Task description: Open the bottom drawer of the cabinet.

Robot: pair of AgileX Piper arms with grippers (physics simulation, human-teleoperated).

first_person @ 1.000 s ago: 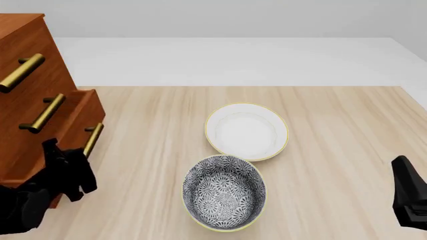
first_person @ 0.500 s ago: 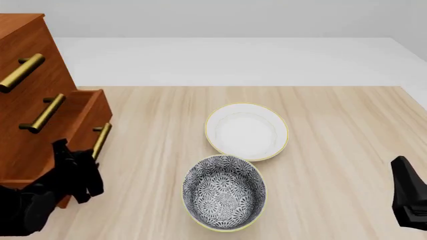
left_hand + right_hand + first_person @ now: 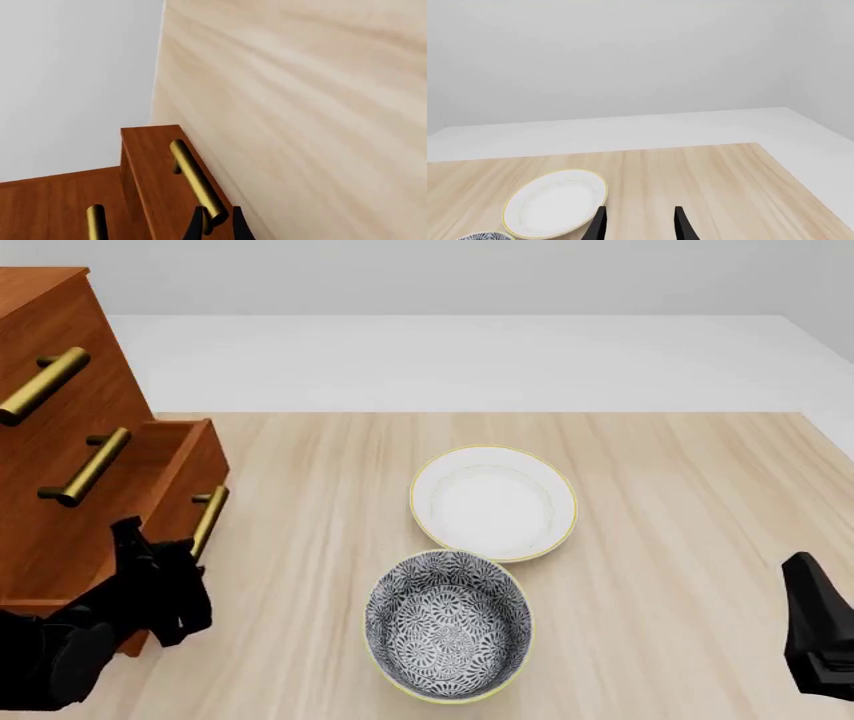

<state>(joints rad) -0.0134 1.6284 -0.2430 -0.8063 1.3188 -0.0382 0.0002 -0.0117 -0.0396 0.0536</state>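
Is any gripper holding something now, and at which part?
The left gripper clamps the near end of the bottom drawer's brass handle. The right gripper is open, holding nothing.

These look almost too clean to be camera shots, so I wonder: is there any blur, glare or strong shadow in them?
Front view: sharp throughout, flat even light, only faint shadow under the patterned bowl and white plate. Left wrist view: soft highlight along the bottom drawer's brass handle, tabletop grain smeared. Right wrist view: pale, nearly shadowless, no glare.
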